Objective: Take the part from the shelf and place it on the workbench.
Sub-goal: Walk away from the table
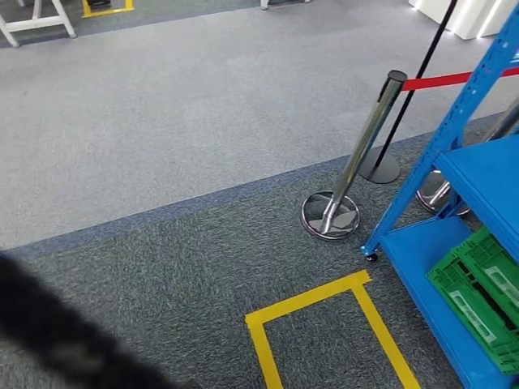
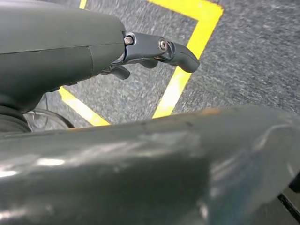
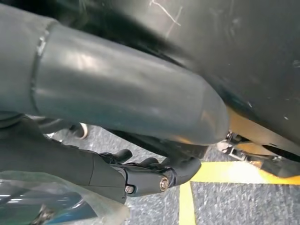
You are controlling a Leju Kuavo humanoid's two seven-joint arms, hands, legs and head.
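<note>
blue shelf (image 1: 483, 186) at right of head view, green crate (image 1: 483, 296) on lower tier. part not identifiable. left hand (image 2: 155, 54) hangs over yellow floor tape (image 2: 183, 70), fingers loosely extended, holding nothing. right hand (image 3: 148, 176) holds nothing.

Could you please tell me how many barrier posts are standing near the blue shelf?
2: one chrome post left of the blue shelf, another mostly hidden behind its frame. More may be hidden.

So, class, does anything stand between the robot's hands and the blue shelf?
Nothing visible does: just carpet with a yellow tape outline lies before the blue shelf. The chrome post stands beside its corner. The part isn't discernible.
</note>
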